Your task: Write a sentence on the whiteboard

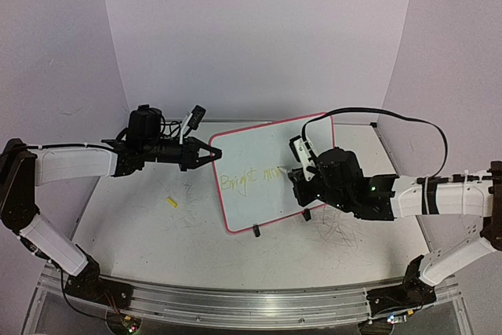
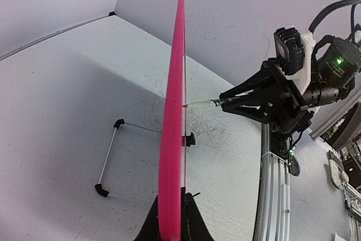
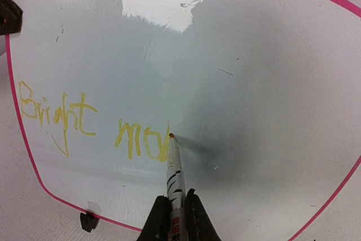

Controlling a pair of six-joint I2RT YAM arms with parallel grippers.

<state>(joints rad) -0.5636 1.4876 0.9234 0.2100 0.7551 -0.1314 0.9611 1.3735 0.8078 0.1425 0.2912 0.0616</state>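
The whiteboard (image 1: 267,147), white with a pink rim, stands tilted up at mid table. My left gripper (image 1: 215,154) is shut on its left edge; in the left wrist view the board shows edge-on as a pink strip (image 2: 172,139) between the jaws of that gripper (image 2: 172,225). My right gripper (image 3: 176,214) is shut on a white marker (image 3: 175,170), whose tip touches the board (image 3: 254,83). The sentence (image 3: 84,119) reads "Bright mo" in thin yellow letters, with a further stroke at the tip. From above, the right gripper (image 1: 302,174) sits over the writing (image 1: 251,179).
A small yellow cap (image 1: 172,202) lies on the scuffed table left of the board. Black clips (image 1: 256,231) sit under the board's lower edge, and a wire stand (image 2: 110,162) lies behind it. A metal rail (image 1: 251,304) runs along the near edge.
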